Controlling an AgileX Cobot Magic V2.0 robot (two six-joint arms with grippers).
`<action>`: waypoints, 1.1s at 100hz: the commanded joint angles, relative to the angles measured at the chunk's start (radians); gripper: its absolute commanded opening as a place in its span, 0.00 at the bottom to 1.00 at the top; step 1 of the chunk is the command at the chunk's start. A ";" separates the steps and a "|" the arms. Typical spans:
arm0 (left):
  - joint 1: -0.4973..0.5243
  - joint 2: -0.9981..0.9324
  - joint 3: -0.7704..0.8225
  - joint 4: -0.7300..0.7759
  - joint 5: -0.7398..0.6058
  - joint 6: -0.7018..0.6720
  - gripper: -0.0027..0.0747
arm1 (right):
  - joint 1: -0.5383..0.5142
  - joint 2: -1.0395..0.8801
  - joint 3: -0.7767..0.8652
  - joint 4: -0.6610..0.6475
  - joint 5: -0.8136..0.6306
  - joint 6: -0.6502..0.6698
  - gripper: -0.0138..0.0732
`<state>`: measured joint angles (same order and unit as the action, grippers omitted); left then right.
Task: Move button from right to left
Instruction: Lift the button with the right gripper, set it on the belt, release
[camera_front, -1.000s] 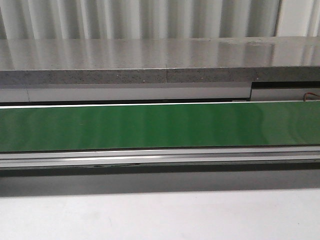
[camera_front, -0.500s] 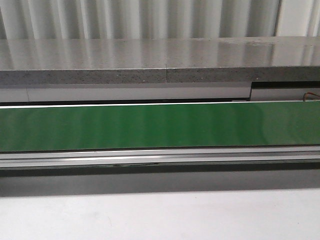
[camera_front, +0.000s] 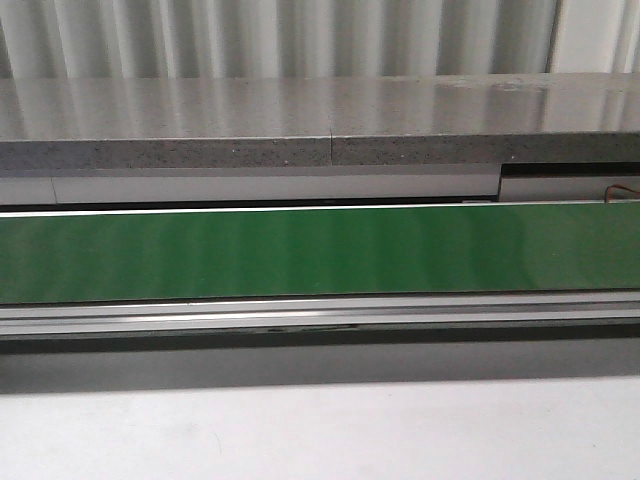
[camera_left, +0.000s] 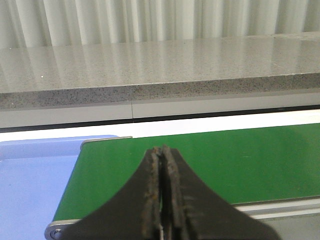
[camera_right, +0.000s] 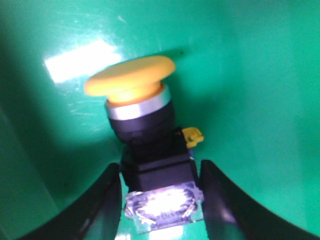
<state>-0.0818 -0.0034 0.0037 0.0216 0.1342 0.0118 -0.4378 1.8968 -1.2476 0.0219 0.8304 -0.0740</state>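
One button (camera_right: 142, 125) shows only in the right wrist view, lying on the green belt (camera_right: 260, 75) with its yellow-orange cap pointing away from the right tool (camera_right: 160, 185). Its black collar and dark block sit between the two dark fingers (camera_right: 102, 200), and the pale end of the block glares under a bright reflection. The fingers stand apart on either side of the block; whether they press on it cannot be told. A small yellow tab sticks out beside the block.

Compared with the front views of a second and half a second ago, nothing has changed: the same bare stretch of belt (camera_front: 320, 250) runs across, with no arm and no button in sight.

The left tool (camera_left: 162, 195) has its fingers pressed together, holding nothing, above the belt's end near a blue surface (camera_left: 35, 185).

Behind the belt runs a grey speckled counter (camera_front: 300, 120) with a thick front edge, and behind that a wall of pale vertical ribs (camera_front: 280, 35). A metal rail (camera_front: 320, 315) borders the belt's near edge.
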 joint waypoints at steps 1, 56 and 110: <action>-0.007 -0.031 0.039 -0.002 -0.078 -0.012 0.01 | -0.006 -0.098 -0.026 0.000 0.014 -0.012 0.38; -0.007 -0.031 0.039 -0.002 -0.078 -0.012 0.01 | 0.154 -0.385 -0.024 0.084 0.180 0.041 0.37; -0.007 -0.031 0.039 -0.002 -0.078 -0.012 0.01 | 0.324 -0.221 -0.020 0.084 0.126 0.217 0.37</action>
<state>-0.0818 -0.0034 0.0037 0.0216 0.1342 0.0118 -0.1117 1.6954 -1.2458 0.1095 0.9781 0.1151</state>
